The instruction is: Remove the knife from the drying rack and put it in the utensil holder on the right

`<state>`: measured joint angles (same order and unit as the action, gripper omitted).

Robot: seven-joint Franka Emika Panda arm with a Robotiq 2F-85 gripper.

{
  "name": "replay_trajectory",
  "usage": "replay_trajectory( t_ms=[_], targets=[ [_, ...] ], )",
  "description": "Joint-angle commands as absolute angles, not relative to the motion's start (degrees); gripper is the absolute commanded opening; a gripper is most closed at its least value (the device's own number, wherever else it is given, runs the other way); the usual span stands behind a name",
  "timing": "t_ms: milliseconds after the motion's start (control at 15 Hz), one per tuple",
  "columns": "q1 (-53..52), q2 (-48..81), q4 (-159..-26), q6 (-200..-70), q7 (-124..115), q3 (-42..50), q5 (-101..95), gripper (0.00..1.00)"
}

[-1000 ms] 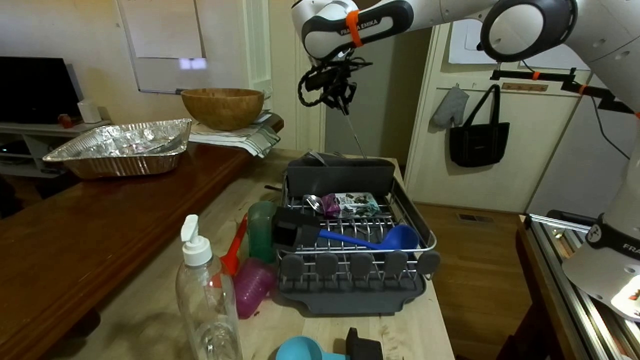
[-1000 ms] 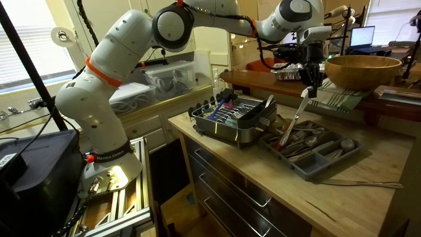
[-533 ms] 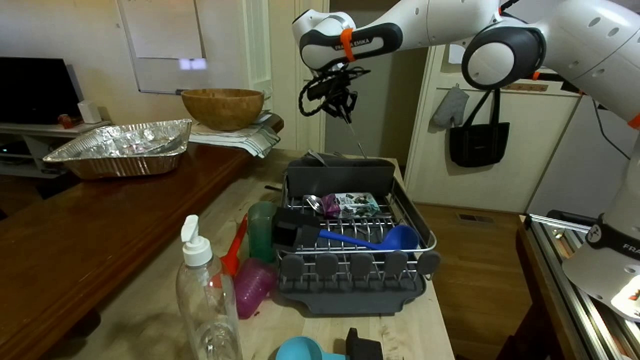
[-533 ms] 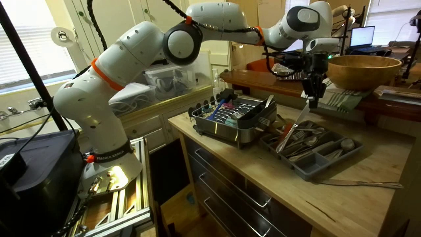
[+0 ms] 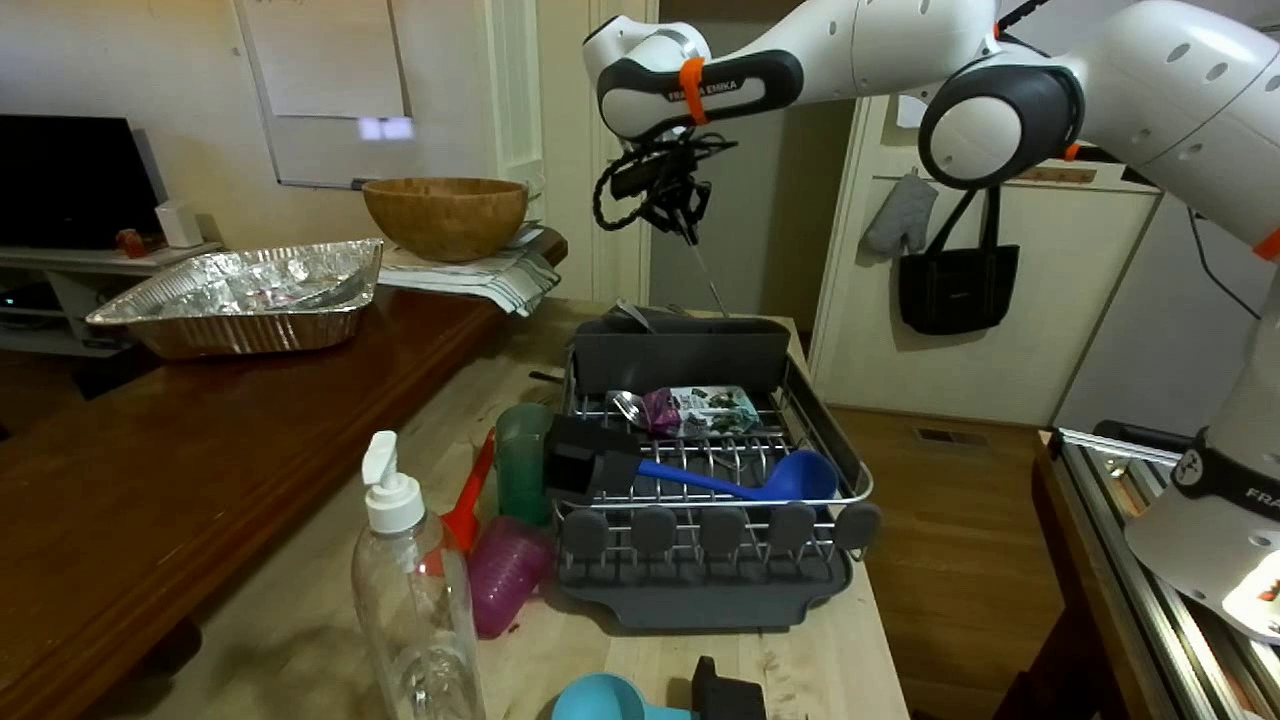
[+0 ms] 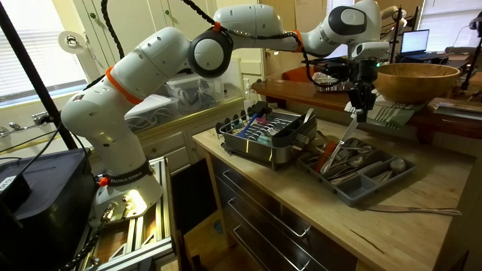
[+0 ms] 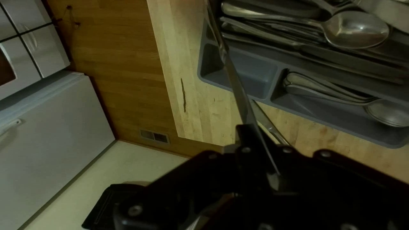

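Drying rack (image 5: pixel 700 605): in an exterior view, the knife (image 5: pixel 708 276) hung beyond it; removal looked done.
Utensil holder (image 6: pixel 357 187): in an exterior view, the gripper (image 6: pixel 360 114) pinched the knife above it, handle (image 6: pixel 332 158) down, contact unclear.
Blade (image 7: pixel 238 88) in wrist view: clamped; lowering and release seemed left.

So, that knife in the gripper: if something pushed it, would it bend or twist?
The knife probably wouldn't bend much; it looks all metal. It may well swivel, since the gripper has it near one end, with the handle hanging below. Its shiny, smooth surface could also slip.
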<state>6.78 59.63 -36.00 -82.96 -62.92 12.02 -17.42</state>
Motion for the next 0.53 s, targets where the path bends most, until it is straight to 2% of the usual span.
replay_trajectory(
  t_ms=[0,467],
  targets=[
    [6.42,59.40,-36.23,-88.25,-65.89,12.21,-17.66,0.02],
    [5.91,61.72,-35.16,-90.46,-71.56,13.54,-18.87,0.02]
  ],
)
